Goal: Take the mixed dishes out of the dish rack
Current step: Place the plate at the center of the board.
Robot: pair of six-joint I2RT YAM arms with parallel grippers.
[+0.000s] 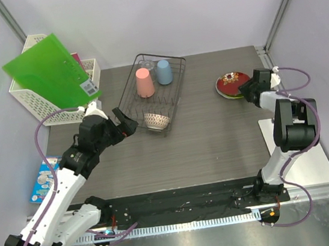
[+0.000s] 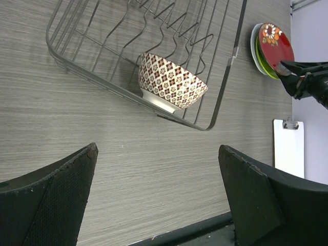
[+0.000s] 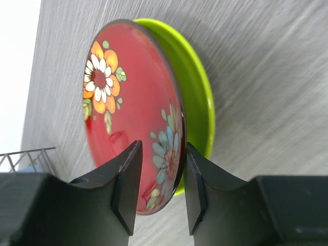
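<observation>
The light is bright and even in all three views, and it seems to come from above. In the top view the table (image 1: 215,140) is lit all over, with only soft, faint shadows under the dish rack (image 1: 164,99) and the arms. The metal strip (image 1: 228,239) at the near edge shines and shows blurry reflections. In the left wrist view the table grain and the patterned bowl (image 2: 171,82) look sharp, but the left gripper (image 2: 158,148) is dark and a bit soft. In the right wrist view the red plate (image 3: 128,113) is glossy with a dim reflection. The right gripper (image 3: 163,146) looks nearly black, and a white patch (image 3: 18,61) in the top left corner is washed out.
</observation>
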